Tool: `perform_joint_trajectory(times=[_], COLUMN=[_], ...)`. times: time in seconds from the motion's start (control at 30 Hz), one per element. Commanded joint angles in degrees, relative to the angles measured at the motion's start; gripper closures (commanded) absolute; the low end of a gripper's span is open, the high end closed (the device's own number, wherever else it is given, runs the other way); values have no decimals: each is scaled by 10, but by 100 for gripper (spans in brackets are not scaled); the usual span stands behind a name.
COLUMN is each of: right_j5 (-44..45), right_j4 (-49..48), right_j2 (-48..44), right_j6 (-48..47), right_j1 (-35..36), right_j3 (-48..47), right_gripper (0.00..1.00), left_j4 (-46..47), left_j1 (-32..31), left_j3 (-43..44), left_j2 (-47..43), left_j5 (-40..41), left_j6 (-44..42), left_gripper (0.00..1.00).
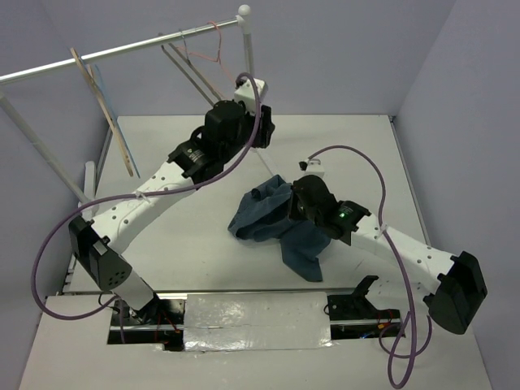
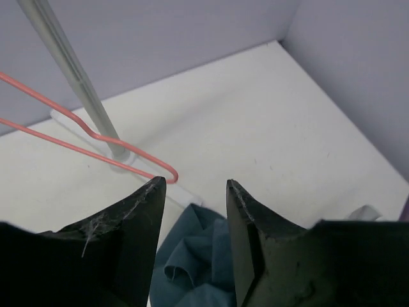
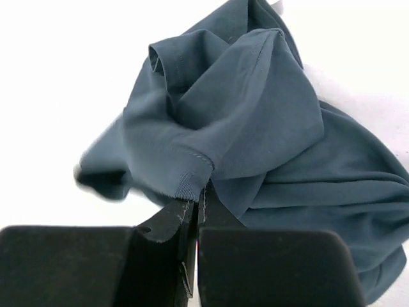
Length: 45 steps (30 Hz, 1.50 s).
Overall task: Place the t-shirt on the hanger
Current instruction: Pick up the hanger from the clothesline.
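The limp slate-blue cloth t-shirt [image 1: 264, 215] lies crumpled on the white table [image 1: 357, 138], on the near side of the white upright post [image 1: 248, 45] that carries the right end of the silver rail [image 1: 122, 50]. I can pick out stitched seams and a ribbed edge on the cloth but no writing. The only other mark I can see is a small green light [image 1: 343, 215] glowing on the right arm's wrist. The right gripper [image 3: 195, 199] is squeezed closed, its two black fingers pinching that ribbed, stitched edge of the t-shirt. The thin red-pink wire hanger [image 1: 203, 50] hangs by its hook from the rail just left of the post. A thicker grey-brown hanger [image 1: 191, 75] hangs next to it on the side away from the post, and pale wooden hangers [image 1: 101, 114] hang much farther along the rail. The left gripper [image 2: 195, 185] is raised close to the post, its jaws about half open with nothing between them. Seen from its wrist, the hanger's rounded corner sits just beyond its left fingertip; I cannot tell whether they touch. The post stands behind the wire there. From overhead, the left arm's wrist hides the foot of the post, and purple cables [image 1: 49, 244] loop off both arms.
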<state>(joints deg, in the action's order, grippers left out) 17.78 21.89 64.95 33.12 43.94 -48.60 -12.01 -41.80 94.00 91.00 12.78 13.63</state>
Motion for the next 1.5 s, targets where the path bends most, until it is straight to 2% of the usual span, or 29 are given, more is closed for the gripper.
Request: perform_joint_trajectory(times=[0.0, 0.1, 0.13, 0.23, 0.43, 0.57, 0.77, 1.1, 1.33, 1.43, 1.47], right_j5=[-16, -17, -17, -15, -1, -7, -11, -1, -3, 5, 8], right_j4=[-44, -40, -40, -39, -44, -48, -50, -49, -47, -57, -55], right_j2=[0, 15, 18, 19, -2, -4, -6, -18, -32, -43, -43], right_j6=[-8, -8, -8, -8, -12, -15, -19, -20, -21, -22, -22], right_j1=[-3, -3, -3, -4, -3, -4, -3, -3, -3, -3, -3], right_j3=[3, -1, -2, -3, 6, 10, 11, 14, 16, 25, 24], right_gripper=[100, 100, 100, 100, 100, 100, 100, 100, 100, 100, 100], left_j4=[-3, 6, 10, 2, -46, -77, -67, -14, -13, -10, -12], left_j1=[-1, -1, 0, -1, -1, 0, 10, 25, 25, 25, 25], left_j3=[34, 37, 41, 75, 174, 218, 225, 180, 200, 207, 214], left_j2=[15, 15, 19, 41, 102, 140, 160, 164, 182, 191, 196], left_j5=[47, 61, 85, 128, 209, 301, 314, 287, 289, 283, 284], left_j6=[35, 58, 61, 69, 82, 112, 131, 118, 91, 77, 76], left_gripper=[46, 43, 37, 31, 27, 22, 19, 34, 42, 51, 57])
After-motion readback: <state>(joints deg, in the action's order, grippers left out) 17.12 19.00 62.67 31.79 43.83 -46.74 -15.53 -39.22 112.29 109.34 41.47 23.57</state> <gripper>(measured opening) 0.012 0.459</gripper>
